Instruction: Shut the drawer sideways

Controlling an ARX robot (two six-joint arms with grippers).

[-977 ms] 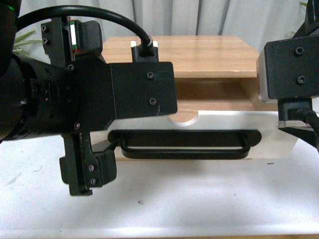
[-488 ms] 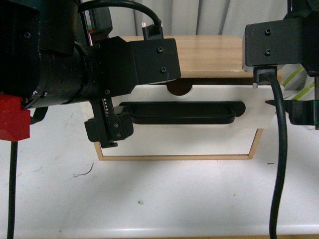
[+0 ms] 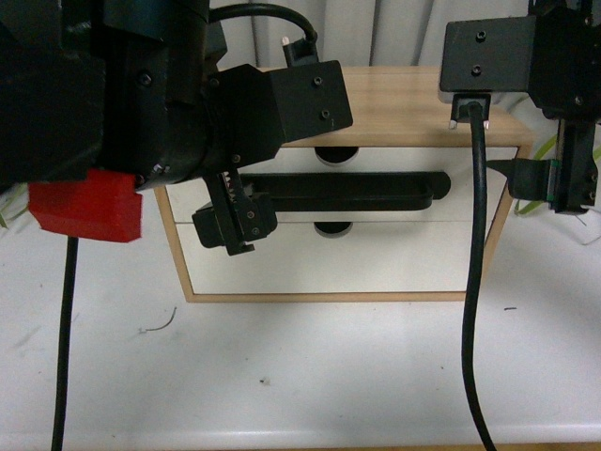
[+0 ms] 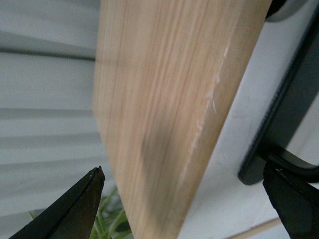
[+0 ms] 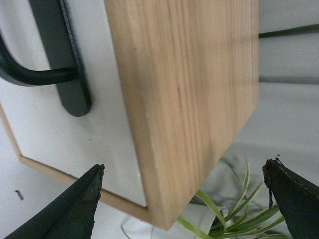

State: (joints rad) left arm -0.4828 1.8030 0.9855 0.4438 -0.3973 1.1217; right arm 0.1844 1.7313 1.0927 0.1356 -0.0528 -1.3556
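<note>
Two white fronts fill the small wooden cabinet (image 3: pixel 423 94), and the upper one is the drawer (image 3: pixel 394 161). Its panel sits level with the frame's light wood edges, with no gap showing around it. A long black bar handle (image 3: pixel 357 191) runs across most of its width, and a half-round notch (image 3: pixel 336 155) is cut in its top edge. Just beneath it is the lower front (image 3: pixel 376 263), plain apart from its own small notch. The cabinet stands on the white bench (image 3: pixel 329 376), towards its far side.

The left tool (image 4: pixel 183 189) is spread wide, its two dark fingertips (image 4: pixel 75 211) straddling the cabinet's left front corner. One tip is beside the wooden side wall and the other is close to the end of the handle. It holds nothing, and I cannot tell whether it touches. The right tool (image 5: pixel 184 189) is equally wide open around the right front corner and is also empty.

From the front, the bulky left arm with its red block (image 3: pixel 84 207) covers the cabinet's upper left corner and the handle's left end. A thick black cable (image 3: pixel 474 282) hangs from the right arm across the drawer's right edge. Green plant leaves (image 5: pixel 224 211) show past the cabinet's right side, and a pale pleated curtain (image 3: pixel 394 33) hangs behind.
</note>
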